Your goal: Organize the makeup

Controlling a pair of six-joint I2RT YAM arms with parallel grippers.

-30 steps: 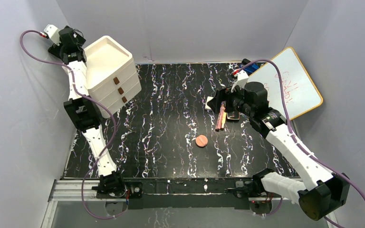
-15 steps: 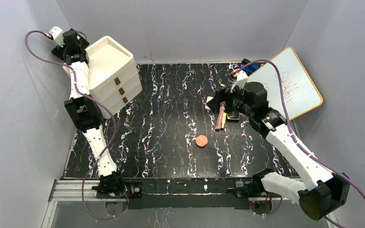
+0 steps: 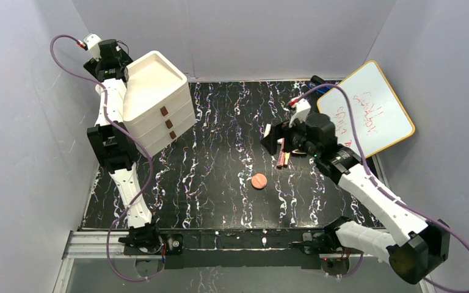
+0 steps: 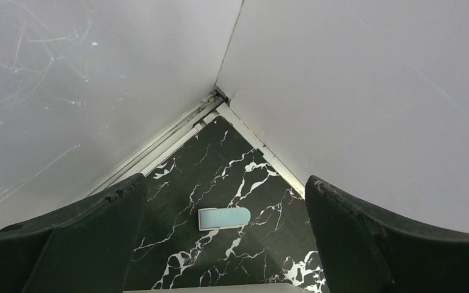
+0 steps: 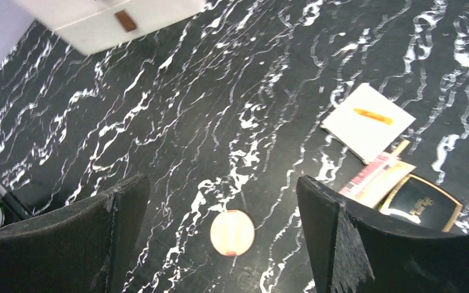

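Left gripper (image 4: pixel 223 182) and right gripper (image 5: pixel 221 183) gape empty; gold script on dark compact (image 5: pixel 420 204) (illegible)

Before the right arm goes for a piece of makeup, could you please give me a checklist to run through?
1. Right gripper open and empty: ok.
2. Copper disc lying alone on the table, free to be taken from above: ok.
3. White palette, sticks and dark compact apart from the disc: ok.
4. A drawer of the drawer box open to receive items: not ok, all three look shut.
5. Left gripper open and empty: ok.
6. Left gripper clear of the back of the box: cannot tell.
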